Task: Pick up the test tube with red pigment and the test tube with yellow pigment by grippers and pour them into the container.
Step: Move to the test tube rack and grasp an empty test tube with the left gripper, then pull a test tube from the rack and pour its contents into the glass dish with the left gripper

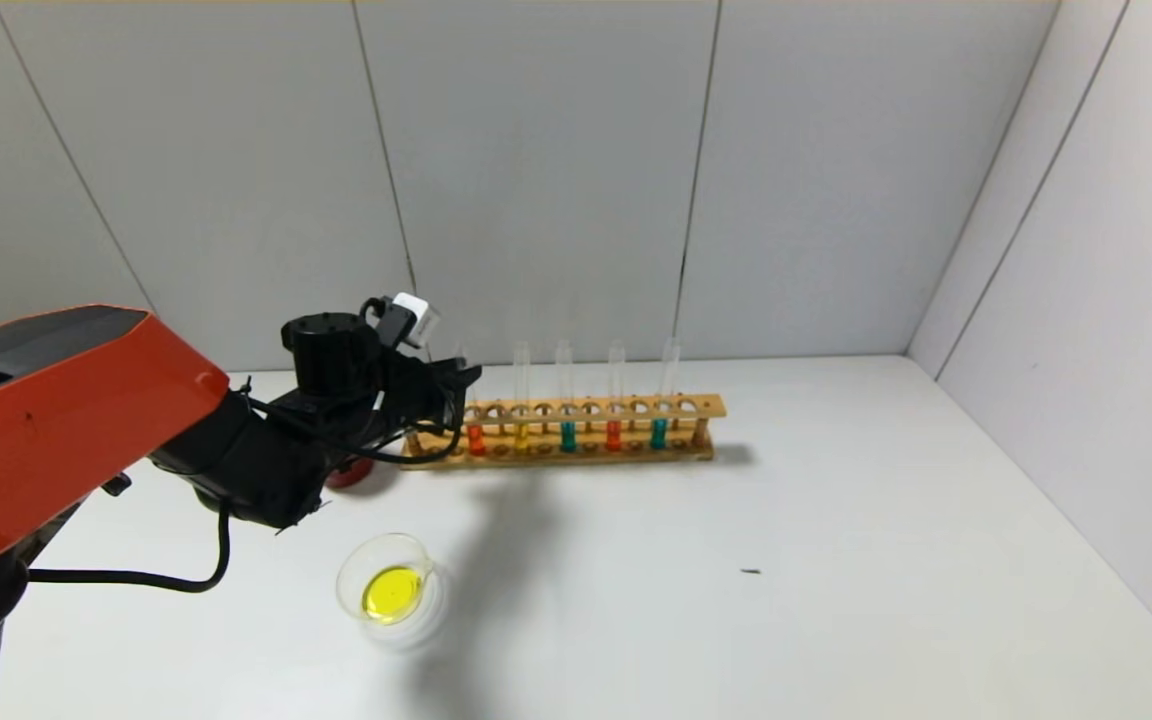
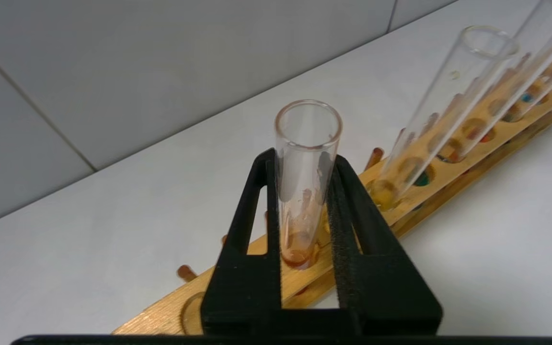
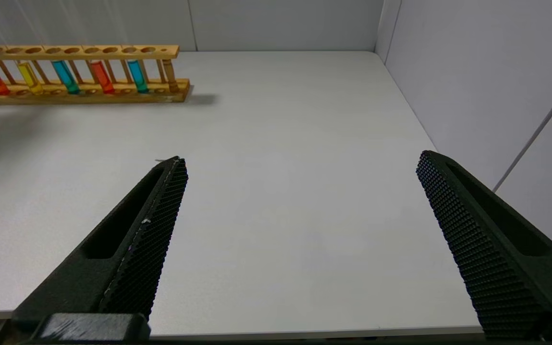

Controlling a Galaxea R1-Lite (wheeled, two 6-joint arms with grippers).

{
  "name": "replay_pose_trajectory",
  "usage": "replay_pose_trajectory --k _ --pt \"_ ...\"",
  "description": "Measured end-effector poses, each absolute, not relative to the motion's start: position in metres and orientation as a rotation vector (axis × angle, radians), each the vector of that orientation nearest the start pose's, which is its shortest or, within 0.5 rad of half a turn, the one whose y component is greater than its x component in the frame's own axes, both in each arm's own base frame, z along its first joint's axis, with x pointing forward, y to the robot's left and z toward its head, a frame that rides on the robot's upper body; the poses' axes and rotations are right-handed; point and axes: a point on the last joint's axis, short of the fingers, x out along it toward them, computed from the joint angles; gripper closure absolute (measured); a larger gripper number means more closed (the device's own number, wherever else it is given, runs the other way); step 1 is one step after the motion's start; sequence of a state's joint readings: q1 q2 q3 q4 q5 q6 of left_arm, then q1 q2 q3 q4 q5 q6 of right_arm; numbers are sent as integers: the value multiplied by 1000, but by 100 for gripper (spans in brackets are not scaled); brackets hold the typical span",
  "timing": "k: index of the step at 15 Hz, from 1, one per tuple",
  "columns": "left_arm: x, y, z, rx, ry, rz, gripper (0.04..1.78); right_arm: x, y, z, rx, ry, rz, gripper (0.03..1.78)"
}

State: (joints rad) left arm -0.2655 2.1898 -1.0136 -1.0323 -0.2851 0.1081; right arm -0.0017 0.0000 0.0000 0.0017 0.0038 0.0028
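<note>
Reaching to the rack's left end on the far counter, the left pincer is clenched round the red-pigment tube, probably ready to lift it out. The container, nearer, already holds yellow. The right pincer hangs released, unseen from the head view.

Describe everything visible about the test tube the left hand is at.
The test tube is slim, clear glass with an open, slightly flared rim. It stands upright in a hole at the left end of the wooden rack, with orange-red liquid at its bottom and faint reddish streaks on the inner wall. The left hand flanks it, one black finger on each side, closed against the glass.
</note>
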Motion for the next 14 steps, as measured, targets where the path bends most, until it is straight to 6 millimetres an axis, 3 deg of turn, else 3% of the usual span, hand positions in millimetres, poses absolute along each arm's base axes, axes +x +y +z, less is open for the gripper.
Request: replay_pose_trajectory --k 8,11,14 --pt "397 -115 104 105 97 -541 152 -23 0 75 3 2 3 6" --pt "395 -114 123 109 65 -517 152 -23 0 75 3 2 2 6" --pt "385 -110 158 111 20 -513 152 -23 0 75 3 2 3 6"
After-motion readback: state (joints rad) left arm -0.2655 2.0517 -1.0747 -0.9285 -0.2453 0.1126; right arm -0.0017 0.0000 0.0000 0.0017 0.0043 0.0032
